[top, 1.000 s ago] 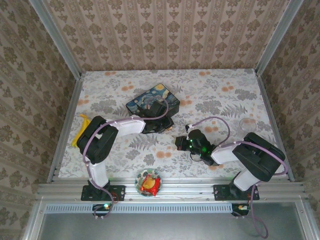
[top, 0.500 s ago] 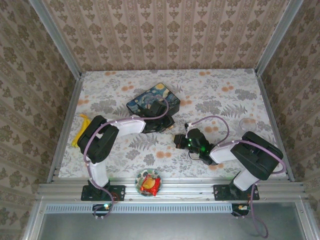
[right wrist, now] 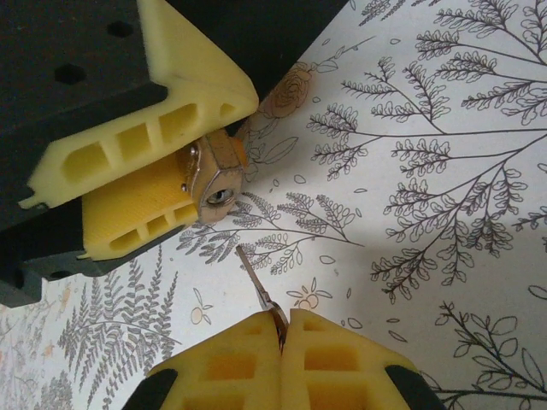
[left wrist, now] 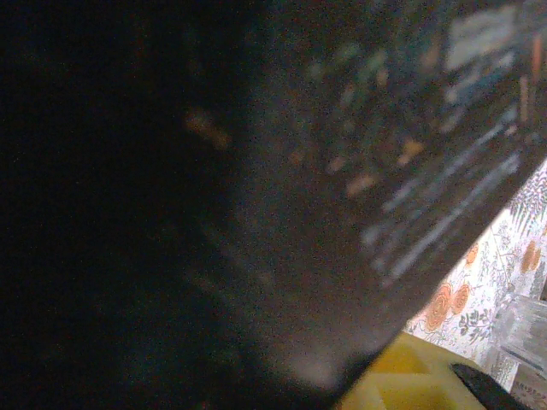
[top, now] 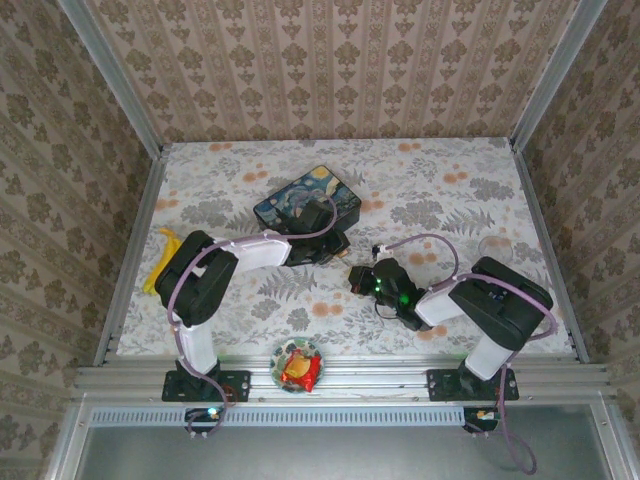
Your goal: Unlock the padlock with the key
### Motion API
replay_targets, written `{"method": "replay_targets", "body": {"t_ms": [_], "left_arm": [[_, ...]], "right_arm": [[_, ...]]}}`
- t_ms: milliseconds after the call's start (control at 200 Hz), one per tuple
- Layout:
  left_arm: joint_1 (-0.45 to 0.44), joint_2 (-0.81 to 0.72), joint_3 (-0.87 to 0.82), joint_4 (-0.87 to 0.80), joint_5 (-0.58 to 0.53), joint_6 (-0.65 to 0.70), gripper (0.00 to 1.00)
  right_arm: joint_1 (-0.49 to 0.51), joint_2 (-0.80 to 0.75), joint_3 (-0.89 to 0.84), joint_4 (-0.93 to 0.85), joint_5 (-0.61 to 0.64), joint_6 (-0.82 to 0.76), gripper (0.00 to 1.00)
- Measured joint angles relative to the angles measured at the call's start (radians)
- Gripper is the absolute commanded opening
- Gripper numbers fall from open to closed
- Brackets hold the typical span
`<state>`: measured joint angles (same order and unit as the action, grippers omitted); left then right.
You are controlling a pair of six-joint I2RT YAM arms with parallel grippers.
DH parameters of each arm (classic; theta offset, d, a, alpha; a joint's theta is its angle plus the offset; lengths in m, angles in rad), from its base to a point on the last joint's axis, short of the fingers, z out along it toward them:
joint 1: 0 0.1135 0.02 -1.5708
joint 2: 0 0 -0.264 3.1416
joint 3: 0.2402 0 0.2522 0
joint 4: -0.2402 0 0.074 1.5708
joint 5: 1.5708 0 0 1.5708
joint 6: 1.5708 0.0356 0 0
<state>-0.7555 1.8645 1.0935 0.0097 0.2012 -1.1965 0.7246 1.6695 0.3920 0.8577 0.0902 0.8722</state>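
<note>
**Lining this up looks dicey**

The padlock (right wrist: 214, 175) is upper left in the right wrist view, pinched in my left gripper (right wrist: 211, 156) with its keyhole (right wrist: 220, 196) facing down-frame. The key (right wrist: 255, 278) pokes up from my right gripper (right wrist: 282, 329), clamped by its end. The tip sits below-right of the hole. I reckon it could skid off the brass or twist in that thin grip.

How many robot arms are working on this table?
2. The left arm lies along the near side of the painted tin box, left gripper clamped on the brass padlock. The right arm bends in opposite, right gripper pinching the key near it.
</note>
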Motion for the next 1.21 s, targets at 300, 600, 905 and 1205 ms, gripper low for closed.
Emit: {"method": "replay_targets", "body": {"t_ms": [300,600,905,1205], "left_arm": [[0.0,0.0,-0.002,0.006,0.001,-0.002,0.0],[0.0,0.0,-0.007,0.021,0.002,-0.005,0.0],[0.003,0.002,-0.008,0.032,0.005,-0.01,0.0],[0.005,0.008,-0.008,0.048,0.005,-0.015,0.0]], "right_arm": [[-0.006,0.03,0.0,0.055,0.005,0.005,0.0],[-0.025,0.03,0.0,0.079,0.005,0.007,0.0],[-0.043,0.03,0.007,0.08,0.004,0.007,0.0],[-0.046,0.048,0.019,0.088,-0.006,0.016,0.0]]}}
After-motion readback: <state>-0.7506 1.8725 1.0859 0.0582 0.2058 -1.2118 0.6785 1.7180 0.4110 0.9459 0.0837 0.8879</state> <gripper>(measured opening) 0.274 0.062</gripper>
